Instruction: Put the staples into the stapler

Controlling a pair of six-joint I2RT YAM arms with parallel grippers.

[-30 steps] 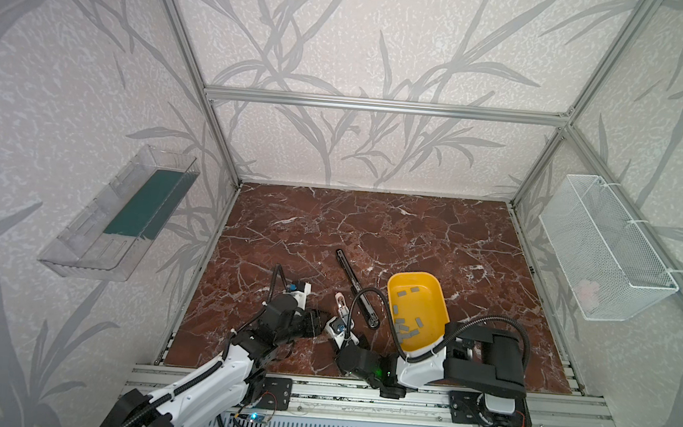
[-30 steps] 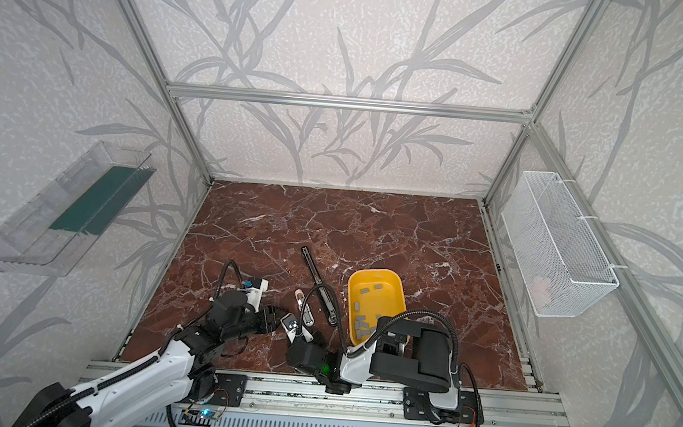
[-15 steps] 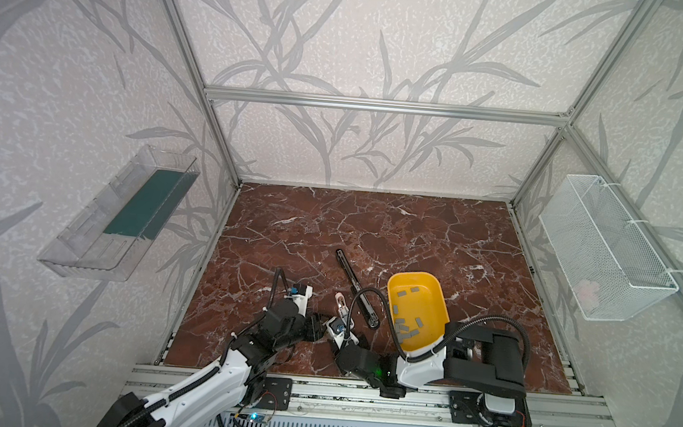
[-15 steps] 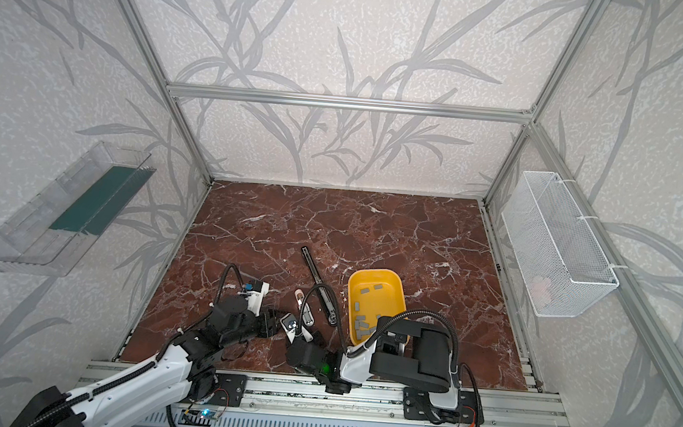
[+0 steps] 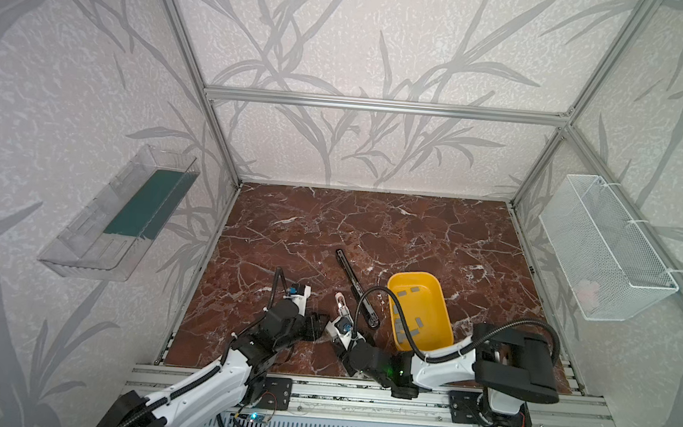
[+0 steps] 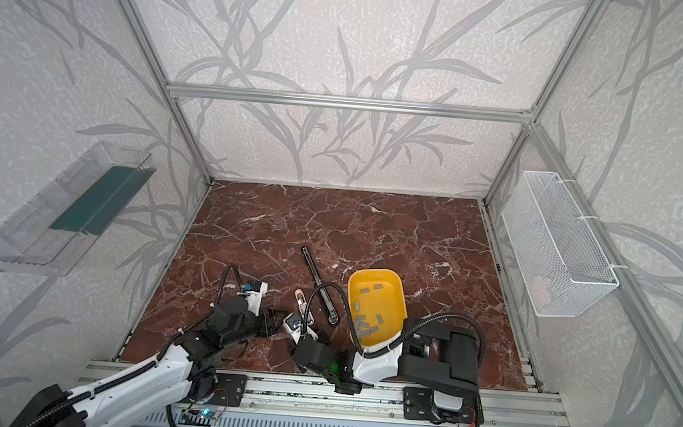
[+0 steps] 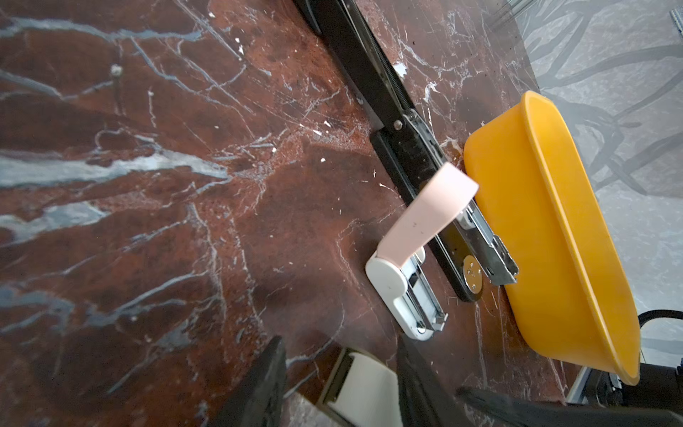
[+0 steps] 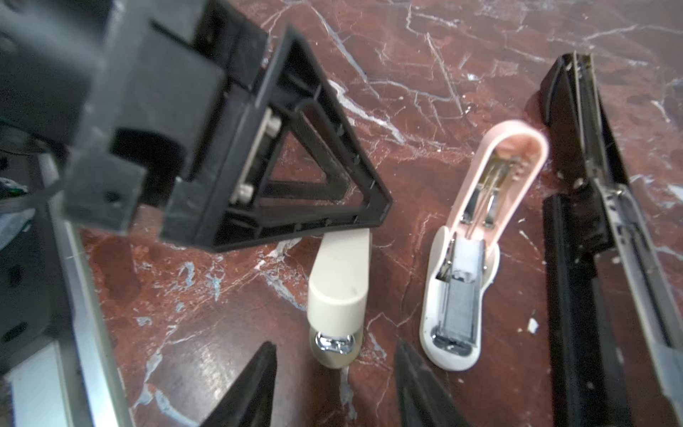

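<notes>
- The step in hand is judged to be the opening of the closed cream stapler (image 8: 338, 273), which lies on the marble table (image 7: 148, 185) between the two grippers, so that a strip can be laid in it.
- The base should be pinned low at one end, and only the top cover taken at the chrome nose. If both halves are pinched together, nothing will be swung open.
- The cover should be lifted about its hinge in an arc. A straight pull is likely to drag the whole light body along the smooth marble.
- Care is needed with the pink stapler (image 8: 476, 240) just beside it. It is laid open with a grey strip seen in its channel, and a sideways nudge could disturb it. The long black stapler (image 8: 576, 258) lies beyond, also opened out.
- The staples (image 6: 379, 318) are seen as loose grey strips in the yellow tray (image 5: 412, 275), near the staplers. None is held.
- The right gripper (image 8: 335, 345) is set with its jaws apart astride the chrome nose. Marble shows on both sides, so nothing is clamped.
- The left gripper (image 7: 340, 344) is spread over the other end of the cream stapler. One finger lies close against its side and a gap is seen at the other, so it is not taken to be gripped.
</notes>
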